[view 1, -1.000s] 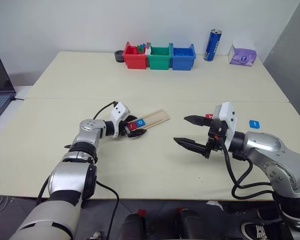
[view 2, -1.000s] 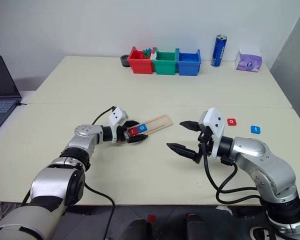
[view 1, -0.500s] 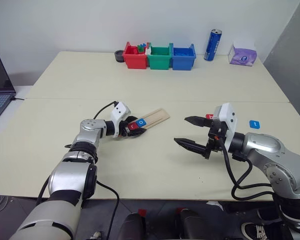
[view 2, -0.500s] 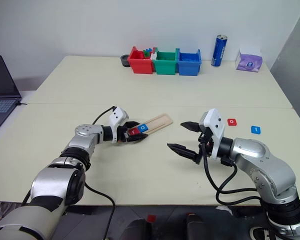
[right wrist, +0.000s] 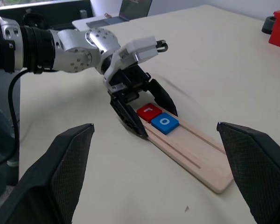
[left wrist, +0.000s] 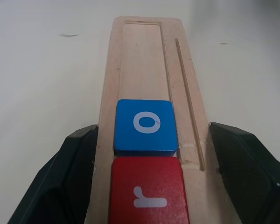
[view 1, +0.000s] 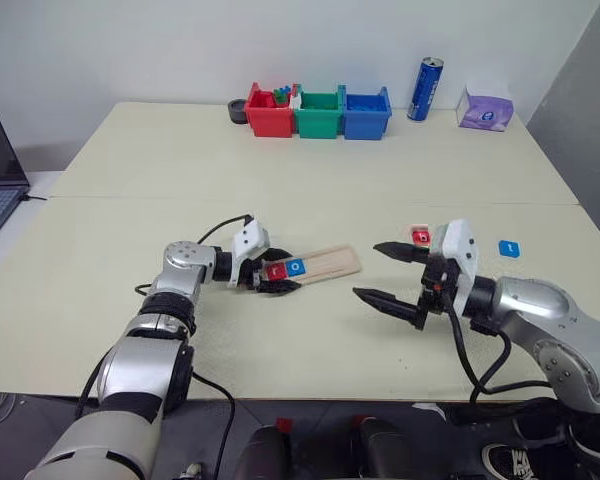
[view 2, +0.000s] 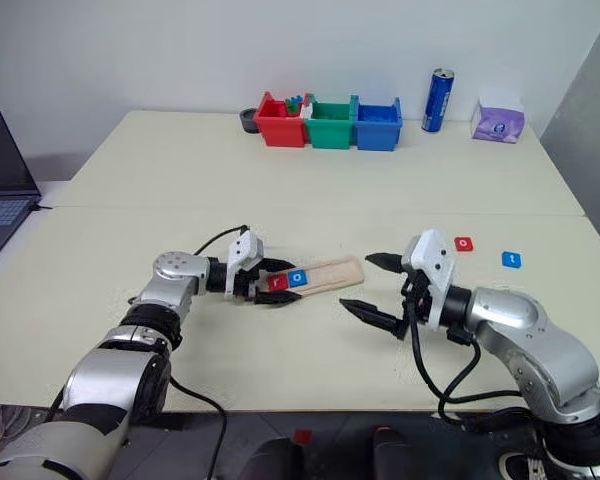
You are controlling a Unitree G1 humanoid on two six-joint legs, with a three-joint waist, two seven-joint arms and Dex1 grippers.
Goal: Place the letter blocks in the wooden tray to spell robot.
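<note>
Wooden tray (view 1: 325, 265) sits clamped between left gripper (view 1: 272, 276) fingers.

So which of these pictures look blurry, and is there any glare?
Left wrist view: the blue o block is sharp, the black fingers beside it soft. Right wrist view: its own near fingers blur, the wooden tray stays clear. Head views: even light, soft shadows, no strong glare.
</note>
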